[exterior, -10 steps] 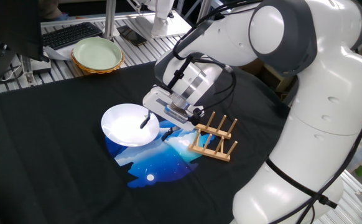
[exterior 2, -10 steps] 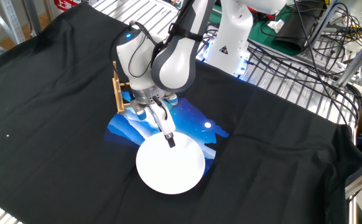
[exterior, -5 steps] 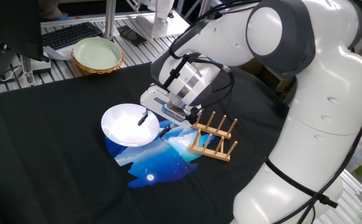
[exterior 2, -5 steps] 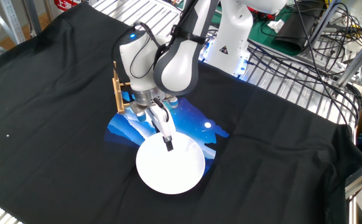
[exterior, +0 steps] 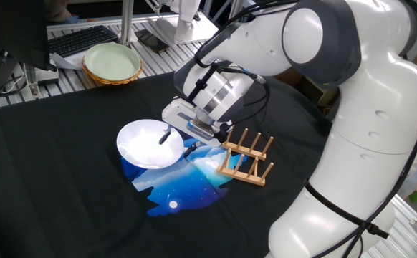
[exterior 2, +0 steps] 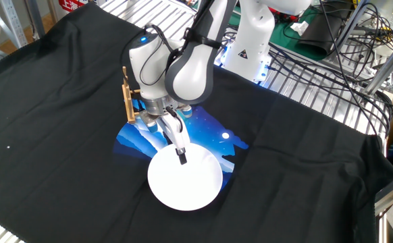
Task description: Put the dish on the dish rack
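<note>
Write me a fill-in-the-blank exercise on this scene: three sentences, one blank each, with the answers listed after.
1. The dish lies flat, partly over a ____ print on the black cloth.
2. The dish rack holds ____ dishes.
3. The end effector is above the rim of the dish nearest the ____.

Missing words: blue; no; dish rack

Black cloth [exterior: 65, 165] covers my table, a blue print [exterior 2: 213, 131] on it; metal racking [exterior 2: 318, 74] beyond holds cables [exterior 2: 345, 34]; a keyboard [exterior: 83, 39] behind
</note>
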